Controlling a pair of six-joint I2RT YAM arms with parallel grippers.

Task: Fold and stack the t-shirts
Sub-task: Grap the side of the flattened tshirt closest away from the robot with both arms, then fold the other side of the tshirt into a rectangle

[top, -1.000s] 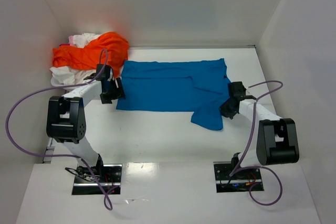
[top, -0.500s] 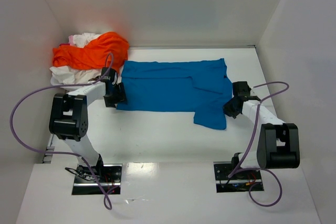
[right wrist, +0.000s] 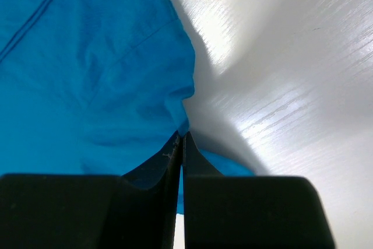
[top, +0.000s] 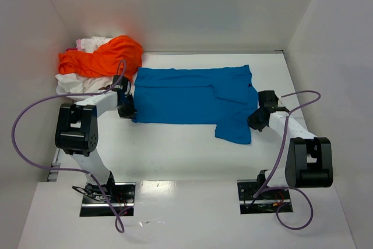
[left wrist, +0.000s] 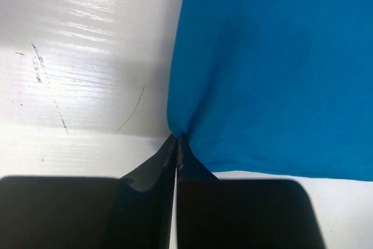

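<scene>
The bright blue cloth t-shirt [top: 186, 100] lies spread on the white desk [top: 175, 150] (top view). Wrist views show the left claw [left wrist: 176, 139] and right claw [right wrist: 182, 137] pinching its edges.

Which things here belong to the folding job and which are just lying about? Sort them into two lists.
Part of the job:
- blue t-shirt, spread on the table
- orange t-shirt, heaped at far left
- white shirts, in the same heap
- left gripper and right gripper, each shut on the blue t-shirt's edge

Not part of it:
- purple cable
- table
</scene>
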